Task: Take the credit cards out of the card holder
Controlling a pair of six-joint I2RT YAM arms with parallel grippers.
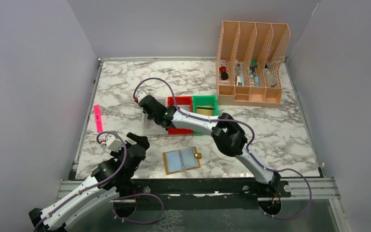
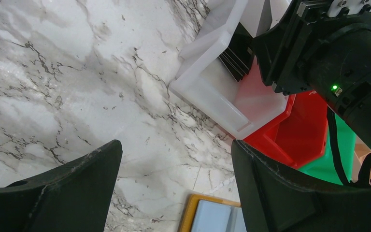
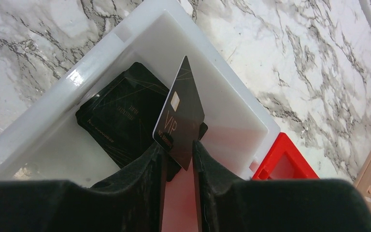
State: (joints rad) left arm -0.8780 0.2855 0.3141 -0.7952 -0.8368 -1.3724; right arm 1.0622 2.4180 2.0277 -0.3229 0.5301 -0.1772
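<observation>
- Right wrist view: the right gripper hangs over the white bin, a black VIP card standing tilted between its narrowly parted fingers; whether they grip it or have let go cannot be told.
- A stack of black cards already lies in the bin, so most of the emptying looks done.
- Top external view: the card holder lies flat on the marble table near the front edge, between the arms, well apart from the bin. No card can be made out on its pale blue panels.
- Beside it, the left gripper hovers with fingers spread wide, holding nothing.
- Left to do, probably: drop this card.
</observation>
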